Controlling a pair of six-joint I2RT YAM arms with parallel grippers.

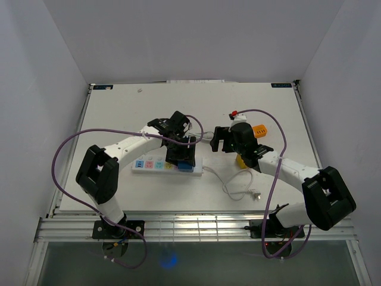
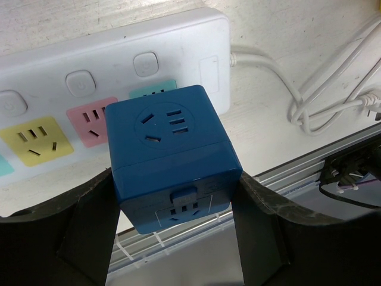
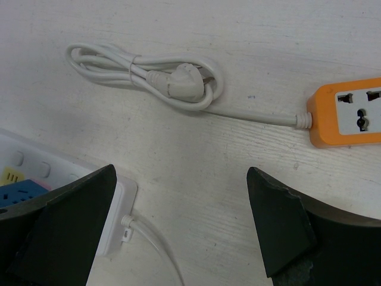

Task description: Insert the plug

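Blue in colour, the cube plug [image 2: 169, 158] sits between the two black fingers [image 2: 89, 232] of the left gripper [image 2: 175, 223], which is closed on its sides & holds it firm. It is over the white power strip [image 2: 71, 65], at the end where the cord [image 2: 268, 71] leaves. It covers most of the teal socket [image 2: 153, 89]. The pink socket [image 2: 86, 122] and yellow socket [image 2: 36, 140] beside it are free. Whether the pins are already in the strip or only above it, I cannot tell from the wrist view. Top face of the cube shows its own socket holes.

On the other side, the right gripper [image 3: 181, 202] hangs over the table [image 3: 208, 36] w/ jaws wide apart, nothing btw them. Under it a coiled white cable [image 3: 119, 65] w/ its angled plug [image 3: 184, 83] lies flat. An orange power strip [image 3: 348, 113] is at the right edge of that view. A corner of the white strip shows at the low left there.
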